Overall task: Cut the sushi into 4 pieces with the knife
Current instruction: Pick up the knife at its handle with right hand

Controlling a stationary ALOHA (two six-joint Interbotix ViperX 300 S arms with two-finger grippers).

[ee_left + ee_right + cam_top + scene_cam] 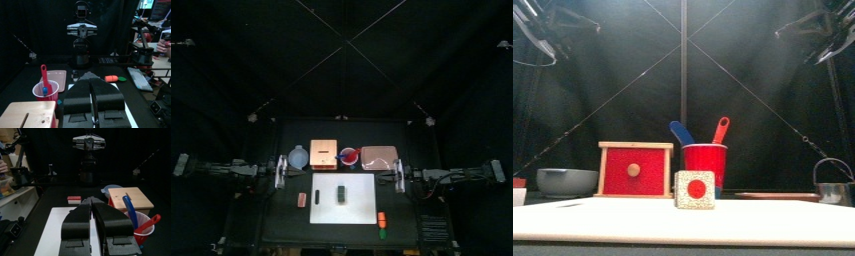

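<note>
white board (342, 192) lies mid-table in the top view with the sushi (344, 190) on it, uncut, running front to back. bowl (298, 157), box (323, 153), red cup (349, 156) and tray (378, 156) line up behind, leaving the cutting area free. left gripper (283, 172) and right gripper (398, 179) sit either side of the board, well apart from the roll; judged a rest pose, cutting not begun. front view: sushi seen end-on before the cup, which holds the blue knife (681, 132) and red knife (722, 130) upright, ends above the rim, so easy to pinch. left wrist view: fingers together, holding nothing. right wrist view: fingers together, holding nothing; cup and knives near, a likely first reach.
</note>
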